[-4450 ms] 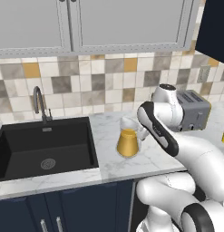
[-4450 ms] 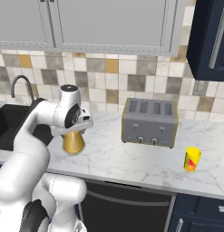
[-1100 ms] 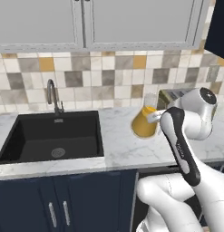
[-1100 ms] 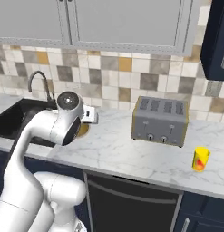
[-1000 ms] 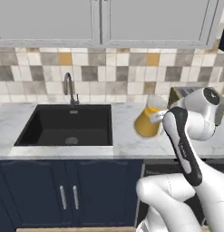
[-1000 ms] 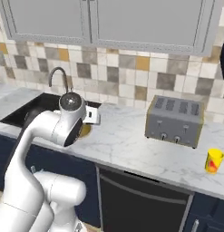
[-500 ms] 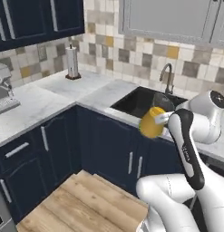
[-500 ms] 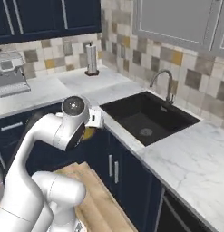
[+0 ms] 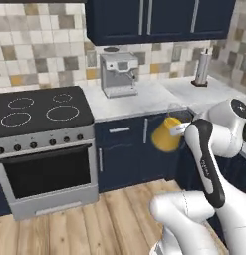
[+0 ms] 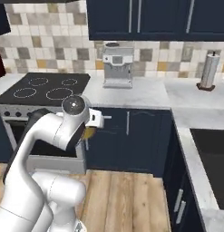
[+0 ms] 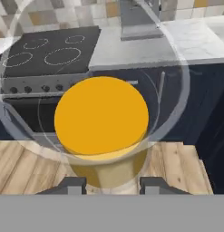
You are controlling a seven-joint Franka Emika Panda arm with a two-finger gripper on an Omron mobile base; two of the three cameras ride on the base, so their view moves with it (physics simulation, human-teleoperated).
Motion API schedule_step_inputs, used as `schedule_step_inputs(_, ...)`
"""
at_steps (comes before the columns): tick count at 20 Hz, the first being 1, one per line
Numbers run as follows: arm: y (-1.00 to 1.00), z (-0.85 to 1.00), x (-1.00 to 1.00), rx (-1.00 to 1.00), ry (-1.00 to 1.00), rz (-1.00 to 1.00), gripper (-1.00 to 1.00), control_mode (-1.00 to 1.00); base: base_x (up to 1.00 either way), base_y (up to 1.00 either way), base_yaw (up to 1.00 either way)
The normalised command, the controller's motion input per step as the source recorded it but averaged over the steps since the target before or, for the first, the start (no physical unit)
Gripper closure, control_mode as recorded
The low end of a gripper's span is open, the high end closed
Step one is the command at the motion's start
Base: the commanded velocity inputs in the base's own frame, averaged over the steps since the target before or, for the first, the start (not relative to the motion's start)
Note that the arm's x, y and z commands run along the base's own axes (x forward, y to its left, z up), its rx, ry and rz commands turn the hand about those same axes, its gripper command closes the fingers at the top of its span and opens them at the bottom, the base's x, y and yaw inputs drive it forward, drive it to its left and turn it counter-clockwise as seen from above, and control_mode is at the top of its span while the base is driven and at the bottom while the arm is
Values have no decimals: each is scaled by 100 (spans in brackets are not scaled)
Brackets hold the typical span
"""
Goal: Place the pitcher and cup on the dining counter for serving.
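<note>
One clear glass pitcher (image 11: pixel 102 118), flared and amber-yellow in its lower body, is held tilted in mid-air by the gripper (image 11: pixel 110 185), whose dark fingertips (image 11: pixel 72 184) are set partly apart on either side of it. It is seen above a wooden plank floor (image 9: pixel 69 226), in front of navy cabinets (image 9: pixel 122 152). Its rim is cut off in the hand view, and it is largely hidden behind the arm in the right base view. A grey-veined marble worktop (image 9: pixel 134 99) carries a steel coffee machine (image 9: pixel 118 73); a black hob (image 9: pixel 37 109) lies beside it.
</note>
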Motion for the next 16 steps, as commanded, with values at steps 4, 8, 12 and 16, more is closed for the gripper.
schedule_step_inputs(4, 0, 0, 0, 0, 0, 0, 100, 100, 0, 41, 92)
schedule_step_inputs(8, 0, 0, 0, 0, 0, 0, 100, 100, 0, 45, 87)
schedule_step_inputs(12, 0, 0, 0, 0, 0, 0, 100, 100, 0, 41, 85)
schedule_step_inputs(16, 0, 0, 0, 0, 0, 0, 100, 100, 0, 32, 87)
